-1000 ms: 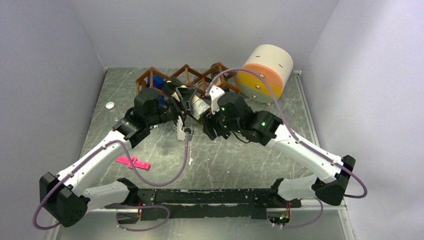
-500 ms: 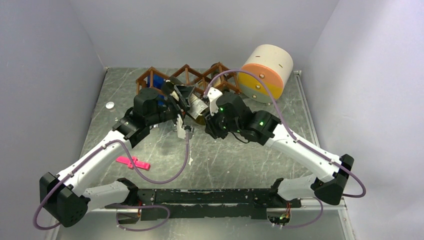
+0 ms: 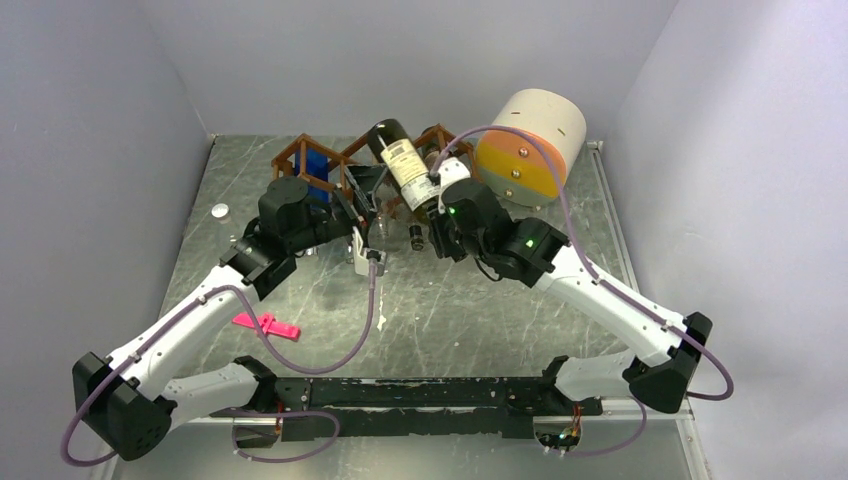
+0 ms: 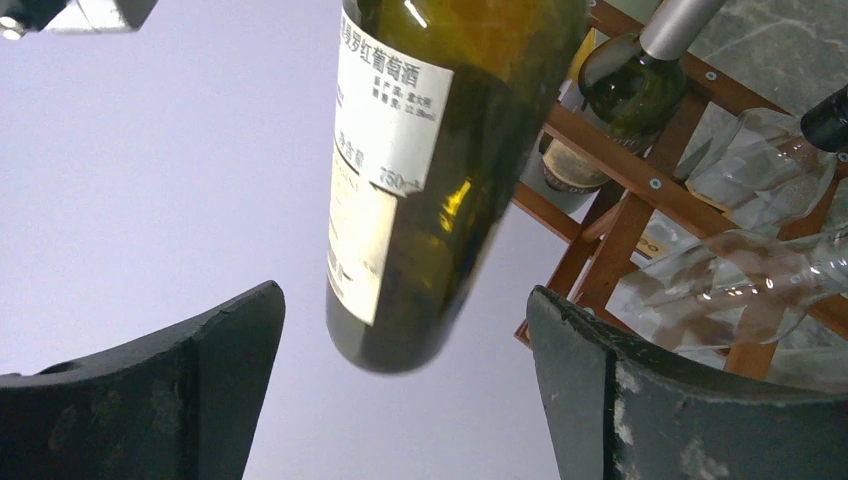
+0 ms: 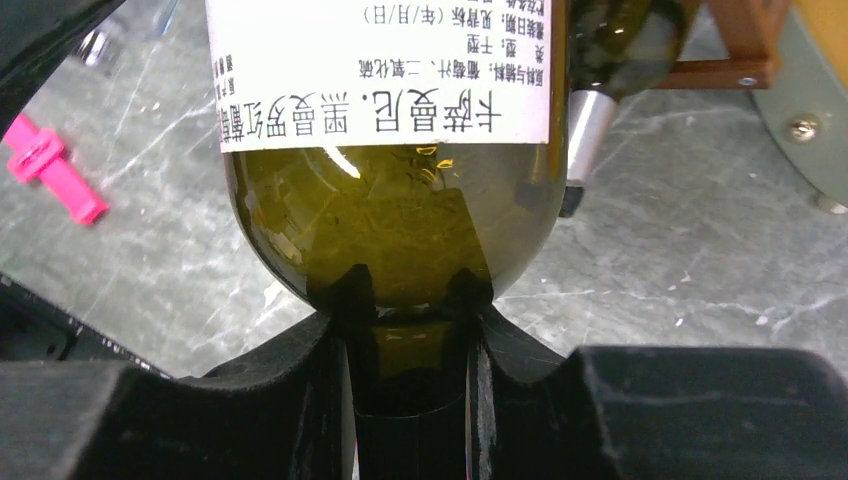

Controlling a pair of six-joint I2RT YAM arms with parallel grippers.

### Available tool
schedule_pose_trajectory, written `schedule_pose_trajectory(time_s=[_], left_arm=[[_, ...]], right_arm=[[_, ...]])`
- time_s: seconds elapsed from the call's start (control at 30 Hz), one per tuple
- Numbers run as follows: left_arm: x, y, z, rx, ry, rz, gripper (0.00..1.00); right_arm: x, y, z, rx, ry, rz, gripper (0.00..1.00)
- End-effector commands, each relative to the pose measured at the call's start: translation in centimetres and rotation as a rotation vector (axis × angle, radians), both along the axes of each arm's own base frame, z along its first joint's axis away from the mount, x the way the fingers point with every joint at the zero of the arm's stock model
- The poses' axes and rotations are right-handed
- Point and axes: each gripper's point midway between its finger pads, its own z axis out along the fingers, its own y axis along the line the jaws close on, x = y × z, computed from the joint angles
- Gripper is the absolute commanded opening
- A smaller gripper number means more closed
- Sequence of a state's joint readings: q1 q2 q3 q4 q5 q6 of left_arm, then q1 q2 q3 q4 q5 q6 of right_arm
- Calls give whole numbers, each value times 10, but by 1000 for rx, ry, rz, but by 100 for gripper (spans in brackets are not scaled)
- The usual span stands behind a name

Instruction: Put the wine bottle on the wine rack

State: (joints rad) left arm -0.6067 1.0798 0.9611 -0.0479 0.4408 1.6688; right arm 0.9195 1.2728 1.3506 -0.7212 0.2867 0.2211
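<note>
Right wrist view: clamped shut with the right gripper (image 5: 410, 300) on the neck of the wine bottle (image 5: 400, 200), one finger on either side just behind the shoulder, no gap showing against the glass. Straight out ahead of those fingers, the bottle's long axis: neck at the hand, label next, base farthest away. Ahead and off to the right of the hand, just past the bottle's shoulder, a corner of the wine rack (image 5: 745, 40), with a silver-capped bottle (image 5: 588, 135) already lying in it. From above: held up off the table (image 3: 450, 300), base end over the middle of the lattice, pointing away from the right hand and slightly to its left. With that base end out beyond its fingertips, the left gripper (image 4: 400, 320), jaws spread wide, touching nothing. Beyond its right finger, rack slats and a clear empty bottle (image 4: 740, 290). Judging from this: carried by the right arm alone. Probably base-first entry, so needs the axis swung into line with a free diamond cell before any push forward. Some risk of the base knocking a slat or the stored bottle.
</note>
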Motion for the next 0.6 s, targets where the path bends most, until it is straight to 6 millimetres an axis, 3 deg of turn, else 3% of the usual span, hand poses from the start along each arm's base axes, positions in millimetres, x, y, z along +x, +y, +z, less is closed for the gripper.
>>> schedule_pose_trajectory(time_s=[0.0, 0.13, 0.3, 0.47, 0.57], left_arm=[[-6, -1, 29, -53, -61, -16, 94], [-7, 1, 40, -138, 8, 0, 94], [-3, 11, 66, -375, 167, 75, 94], [1, 34, 90, -717, 329, 174, 94], [18, 55, 96, -958, 467, 309, 94]], right_arm=[[30, -5, 71, 231, -192, -142, 0], [43, 1, 76, 284, -187, -161, 0], [66, 11, 76, 372, -161, -196, 0], [90, 28, 69, 463, -105, -163, 0], [106, 41, 54, 485, -45, -147, 0]])
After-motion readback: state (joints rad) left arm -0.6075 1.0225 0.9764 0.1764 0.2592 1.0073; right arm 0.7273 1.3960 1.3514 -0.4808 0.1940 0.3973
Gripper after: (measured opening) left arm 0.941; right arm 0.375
